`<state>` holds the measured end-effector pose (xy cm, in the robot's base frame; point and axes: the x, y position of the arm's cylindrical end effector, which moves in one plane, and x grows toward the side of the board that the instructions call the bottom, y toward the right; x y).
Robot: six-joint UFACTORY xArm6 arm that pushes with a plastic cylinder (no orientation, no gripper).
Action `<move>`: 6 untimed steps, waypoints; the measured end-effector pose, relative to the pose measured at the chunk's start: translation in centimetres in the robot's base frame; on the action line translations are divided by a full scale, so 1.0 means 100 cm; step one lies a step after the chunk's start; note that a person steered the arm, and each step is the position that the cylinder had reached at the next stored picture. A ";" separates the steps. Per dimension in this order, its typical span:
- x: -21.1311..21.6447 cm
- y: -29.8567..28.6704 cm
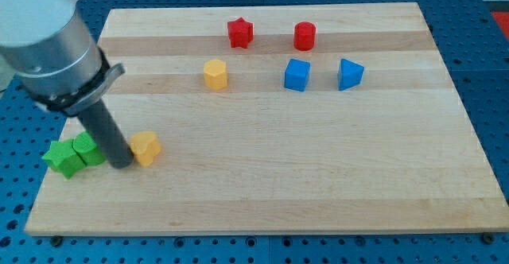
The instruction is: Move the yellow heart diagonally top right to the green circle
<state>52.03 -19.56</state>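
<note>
Where my rod meets the worktop: my tip (123, 165) sits low at the view's left, wedged between two blocks.
Claw: I have none, only the bare rod, so nothing is held.
Yellow heart (145, 148): touching my tip on its right.
Green circle (89, 149): just left of the rod, partly hidden by it.
Green star (63, 157): touching the circle's left side.
Farther out: yellow hexagon (215, 74), blue cube (297, 75), blue triangle (349, 73).
Top row: red star (239, 33), red cylinder (305, 36).
Worktop (318, 176): pale wooden board.
</note>
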 end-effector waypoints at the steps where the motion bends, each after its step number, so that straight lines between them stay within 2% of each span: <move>1: 0.003 0.029; 2: 0.034 0.030; 3: 0.011 0.049; 5: -0.073 0.052; 6: -0.070 0.077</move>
